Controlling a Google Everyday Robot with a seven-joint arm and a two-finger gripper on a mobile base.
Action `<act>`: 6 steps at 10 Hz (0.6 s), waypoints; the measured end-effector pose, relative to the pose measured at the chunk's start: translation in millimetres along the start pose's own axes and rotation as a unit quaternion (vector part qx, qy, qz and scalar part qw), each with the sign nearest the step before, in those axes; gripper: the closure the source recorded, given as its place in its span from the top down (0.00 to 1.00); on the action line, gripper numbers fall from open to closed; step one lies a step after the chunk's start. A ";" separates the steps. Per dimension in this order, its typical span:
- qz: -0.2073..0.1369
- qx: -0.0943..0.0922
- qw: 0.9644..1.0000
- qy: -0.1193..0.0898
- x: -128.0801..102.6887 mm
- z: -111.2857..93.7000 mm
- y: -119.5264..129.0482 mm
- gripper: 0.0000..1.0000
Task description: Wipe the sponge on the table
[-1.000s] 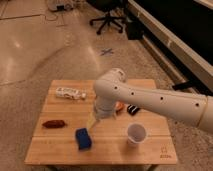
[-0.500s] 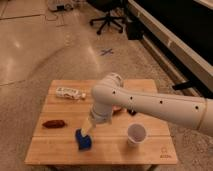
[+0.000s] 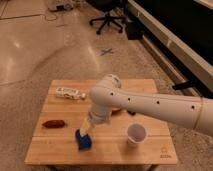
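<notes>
Slatted wooden tabletop (image 3: 60, 152) on a polished floor; office chair (image 3: 107, 20) at the back. White cup (image 3: 136, 134) front right, reddish-brown item (image 3: 54, 123) at left. Arm (image 3: 150, 105) enters from the right, bent down. Hand (image 3: 85, 130) spread wide, directly over the blue sponge (image 3: 83, 142) at front left; contact unclear.

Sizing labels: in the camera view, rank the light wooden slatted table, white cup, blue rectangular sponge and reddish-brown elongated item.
Largest: the table.
Then the white cup.
The blue sponge and reddish-brown item look alike: unranked.
The gripper sits at the sponge's top edge.
</notes>
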 end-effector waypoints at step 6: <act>-0.012 -0.014 1.000 -0.006 15.4 82.0 -21.4 0.80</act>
